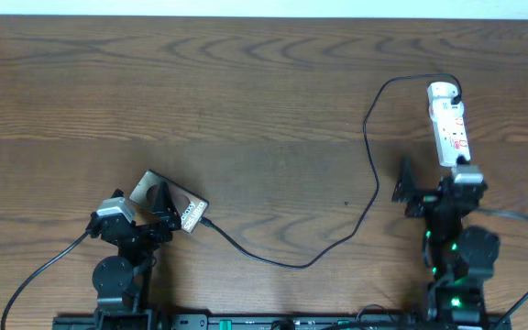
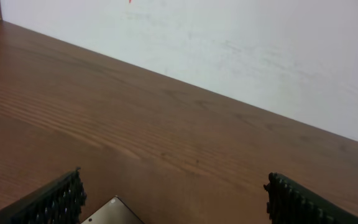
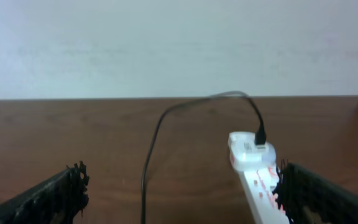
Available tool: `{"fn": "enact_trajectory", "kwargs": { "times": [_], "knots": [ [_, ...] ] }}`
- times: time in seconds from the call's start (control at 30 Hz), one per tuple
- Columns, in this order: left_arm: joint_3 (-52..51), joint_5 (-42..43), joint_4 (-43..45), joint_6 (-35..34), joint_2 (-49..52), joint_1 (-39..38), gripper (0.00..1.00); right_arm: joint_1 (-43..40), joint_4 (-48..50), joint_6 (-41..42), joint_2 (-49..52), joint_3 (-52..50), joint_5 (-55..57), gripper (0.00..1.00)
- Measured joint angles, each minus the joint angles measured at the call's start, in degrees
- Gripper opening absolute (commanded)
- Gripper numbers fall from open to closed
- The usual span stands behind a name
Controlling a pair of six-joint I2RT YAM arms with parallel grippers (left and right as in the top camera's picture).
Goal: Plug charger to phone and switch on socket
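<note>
The left fingers are spread wide and grip nothing. They hang still, well above one end of the phone. One finger lies over the phone's face, and only a pale corner of the slab shows low between them in the left wrist view. The charger meets the phone's edge on the side away from these fingers, then loops loosely across the counter. It rises to the end of the socket farthest from the right fingers, where its black head sits in a white block. These fingers are also wide apart and empty. They are lined up on the socket's near end, which lies just ahead and well below the right-hand finger. The cable looks plugged into the phone, but the joint is too small to tell whether the tip is fully home. Only part of the phone's near end is covered from above by the left fingers and wrist. The socket's near end runs under the right wrist in the overhead view and is cut off by the lower edge of the right wrist view. No switch can be made out there, nor whether it is on.
</note>
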Motion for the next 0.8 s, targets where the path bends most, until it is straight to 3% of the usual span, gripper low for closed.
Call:
{"fn": "enact_trajectory", "kwargs": {
  "times": [0.13, 0.37, 0.5, 0.8],
  "knots": [
    [0.0, 0.02, 0.04, 0.0, 0.0, 0.0, 0.91, 0.0, -2.71, -0.48, -6.45, -5.57, 0.0, 0.99],
    [0.0, 0.15, 0.0, 0.0, 0.0, 0.0, 0.91, 0.02, -20.68, -2.01, -19.32, -6.56, 0.48, 0.99],
    [0.0, 0.13, 0.0, 0.0, 0.02, 0.0, 0.91, 0.0, -20.39, -2.67, -26.03, -6.54, 1.27, 0.99],
    [0.0, 0.13, 0.0, 0.0, 0.02, 0.0, 0.91, 0.0, -20.76, -3.26, -26.77, -6.54, 1.66, 0.99]
  ]
}}
